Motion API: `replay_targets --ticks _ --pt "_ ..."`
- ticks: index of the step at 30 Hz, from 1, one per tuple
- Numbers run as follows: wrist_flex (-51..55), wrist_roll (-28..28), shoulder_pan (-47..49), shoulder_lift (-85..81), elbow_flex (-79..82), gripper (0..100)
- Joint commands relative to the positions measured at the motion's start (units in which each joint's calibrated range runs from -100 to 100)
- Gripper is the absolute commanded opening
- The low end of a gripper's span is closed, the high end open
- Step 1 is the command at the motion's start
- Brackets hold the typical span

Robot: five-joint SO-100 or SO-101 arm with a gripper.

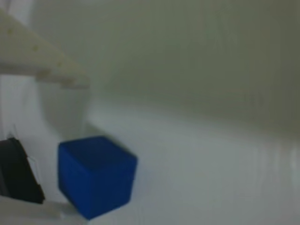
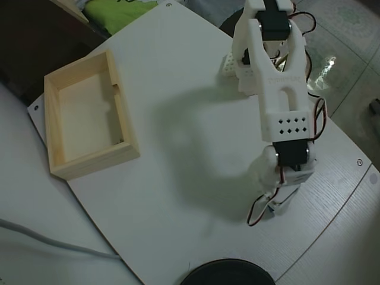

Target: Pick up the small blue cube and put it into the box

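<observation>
The small blue cube (image 1: pixel 96 176) sits on the white table (image 1: pixel 211 178) at seven o'clock in our wrist view, between our spread gripper's (image 1: pixel 65 140) fingers, ungrasped, while the box (image 2: pixel 89 160) waits empty, well apart.

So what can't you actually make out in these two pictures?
- Blue cube: seen only in the wrist view; in the overhead view the arm covers it.
- Pincer: the arm hides it from above; the wrist view shows only blurred edges, but it is clearly open.
- Wooden box: outside the wrist view.
- Dark round thing: cut off by the overhead view's bottom edge.
</observation>
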State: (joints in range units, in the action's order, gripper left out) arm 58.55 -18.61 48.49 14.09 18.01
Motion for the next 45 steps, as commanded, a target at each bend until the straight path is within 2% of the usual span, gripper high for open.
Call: replay_targets --ticks 1,9,23,28,35,45 --pt "-0.4 -0.2 -0.1 -0.4 0.0 21" --pt "-0.4 0.3 0.1 -0.4 0.0 7" --pt "0.8 1.6 0.1 -1.6 -2.4 5" --pt "6.4 1.6 -0.6 -1.6 -10.4 6" --pt "19.5 1.5 -2.8 -1.5 -29.0 6" --pt "34.7 0.8 -16.5 -1.5 -53.6 6"
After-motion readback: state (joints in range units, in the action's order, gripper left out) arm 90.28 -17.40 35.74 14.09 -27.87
